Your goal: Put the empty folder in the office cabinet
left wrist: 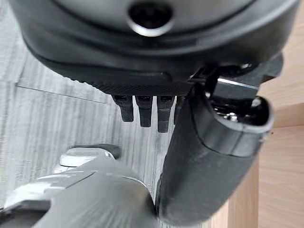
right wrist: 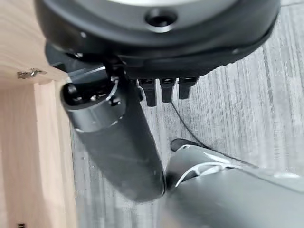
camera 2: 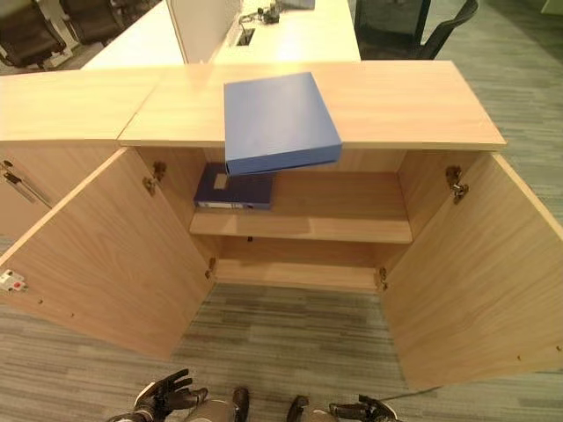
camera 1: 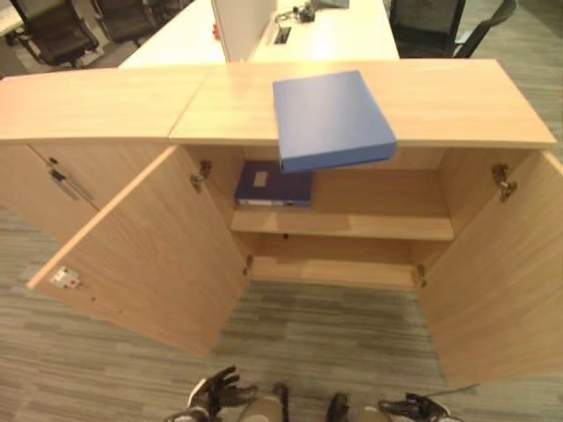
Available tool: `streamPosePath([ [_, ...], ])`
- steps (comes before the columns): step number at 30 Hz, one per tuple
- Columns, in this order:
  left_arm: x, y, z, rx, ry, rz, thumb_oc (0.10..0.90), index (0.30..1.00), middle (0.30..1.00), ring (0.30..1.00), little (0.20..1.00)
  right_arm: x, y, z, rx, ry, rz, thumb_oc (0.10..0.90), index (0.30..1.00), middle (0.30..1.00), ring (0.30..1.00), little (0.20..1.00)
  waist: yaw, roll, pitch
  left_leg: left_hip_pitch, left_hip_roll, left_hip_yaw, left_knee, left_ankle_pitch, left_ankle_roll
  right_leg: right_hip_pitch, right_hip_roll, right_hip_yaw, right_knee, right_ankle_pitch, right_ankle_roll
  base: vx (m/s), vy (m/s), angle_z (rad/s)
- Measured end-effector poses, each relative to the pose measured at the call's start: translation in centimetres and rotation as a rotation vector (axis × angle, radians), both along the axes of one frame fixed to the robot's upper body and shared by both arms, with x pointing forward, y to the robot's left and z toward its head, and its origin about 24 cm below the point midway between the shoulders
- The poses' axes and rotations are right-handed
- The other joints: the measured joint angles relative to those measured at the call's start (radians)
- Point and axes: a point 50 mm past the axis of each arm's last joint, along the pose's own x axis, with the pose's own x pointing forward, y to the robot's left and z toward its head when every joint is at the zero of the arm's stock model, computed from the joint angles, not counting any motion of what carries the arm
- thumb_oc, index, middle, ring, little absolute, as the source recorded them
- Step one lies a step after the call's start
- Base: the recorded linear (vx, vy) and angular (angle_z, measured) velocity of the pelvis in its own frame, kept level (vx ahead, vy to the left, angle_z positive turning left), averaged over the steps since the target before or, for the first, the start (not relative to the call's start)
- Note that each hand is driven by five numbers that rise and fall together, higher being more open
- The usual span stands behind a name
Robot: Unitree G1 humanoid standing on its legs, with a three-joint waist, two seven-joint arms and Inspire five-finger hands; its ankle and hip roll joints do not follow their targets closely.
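Observation:
A blue folder lies flat on top of the wooden office cabinet, its near edge jutting out over the open front. Both cabinet doors stand wide open. On the upper shelf lies a darker blue binder at the left. My left hand hangs beside my leg, well above the floor with relaxed, spread fingers and holds nothing. My right hand is also beside my leg, fingers loose and empty. Both hands are far below and in front of the folder.
The left door and right door swing out toward me, framing the opening. A second closed cabinet adjoins on the left. Behind stand a white desk and office chairs. Striped grey carpet lies in front.

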Motion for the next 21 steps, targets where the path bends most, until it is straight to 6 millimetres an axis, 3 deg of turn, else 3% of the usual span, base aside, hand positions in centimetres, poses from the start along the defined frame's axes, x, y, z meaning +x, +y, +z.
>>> streamPosePath([
  [1,-0.5,0.0,-0.2,-0.001,0.013,-0.001,0.8,0.9,0.9,0.9,0.9,-0.3,0.1,-0.1,0.003,0.008,-0.008,0.8,0.9,0.9,0.9,0.9,-0.009,0.019,-0.01,0.032,0.005,-0.016,-0.061,0.03,0.003,0.028,0.018,-0.003,-0.042,0.023,-0.008,0.04,0.055,-0.08],
  [4,-0.7,-0.4,-0.2,-0.01,0.016,-0.002,0.8,0.9,0.9,0.9,0.9,-1.9,-0.3,-0.3,-0.002,0.038,-0.023,0.8,0.9,0.9,0.9,0.9,-0.015,0.046,-0.026,0.047,0.006,-0.018,-0.079,0.111,0.028,0.039,0.027,0.001,-0.068,0.036,0.011,0.02,0.079,-0.13],
  [8,-0.1,-0.5,0.2,-0.015,-0.016,-0.007,0.8,0.9,0.9,0.9,0.9,-1.9,-0.1,-0.4,0.002,0.041,-0.022,0.8,0.9,0.9,0.9,0.9,-0.033,0.046,-0.029,0.08,-0.02,-0.013,-0.093,0.102,0.055,0.088,0.013,0.012,-0.137,0.075,0.067,0.02,0.103,-0.01],
  [14,0.9,-0.5,0.8,-0.016,-0.063,-0.02,0.8,0.9,0.9,0.9,0.9,-1.6,0.2,-0.4,0.008,0.038,0.002,0.8,0.9,0.9,0.9,0.9,-0.034,0.057,-0.037,0.11,-0.058,-0.009,-0.1,0.089,0.078,0.12,-0.022,0.025,-0.153,0.107,0.11,0.02,0.129,-0.07],
  [17,1.1,-0.5,1.1,-0.017,-0.079,-0.027,0.8,0.9,0.9,0.9,0.9,-1.5,-0.2,-0.3,0.007,0.029,-0.013,0.8,0.9,0.9,0.9,0.9,-0.037,0.064,-0.04,0.162,-0.092,0.012,-0.13,0.071,0.127,0.04,-0.101,0.056,0.088,0.037,0.192,0.08,0.073,-0.17],
  [19,1.0,0.0,1.1,-0.007,-0.077,-0.019,0.8,0.9,0.9,0.9,0.9,-1.0,-0.1,-0.2,0.011,0.014,-0.012,0.8,0.9,0.9,0.9,0.9,-0.036,0.044,-0.043,0.162,-0.118,0.015,-0.114,0.056,0.15,-0.027,-0.172,0.08,0.22,0.025,0.198,0.15,-0.119,-0.12],
  [20,0.5,0.3,1.0,0.0,-0.065,-0.003,0.8,0.9,0.9,0.9,0.9,-0.5,0.0,-0.1,0.012,0.004,-0.004,0.8,0.9,0.9,0.9,0.9,-0.03,0.035,-0.048,0.146,-0.121,0.029,-0.117,0.056,0.15,-0.071,-0.219,0.079,0.206,0.027,0.199,0.17,-0.191,-0.27],
  [21,0.3,0.5,0.9,0.007,-0.058,0.011,0.8,0.9,0.9,0.9,0.9,0.1,0.1,0.0,0.015,-0.009,0.005,0.8,0.9,0.9,0.9,0.9,-0.027,0.032,-0.05,0.127,-0.118,0.025,-0.109,0.057,0.149,-0.103,-0.207,0.088,0.128,0.032,0.211,0.23,-0.201,-0.33],
])
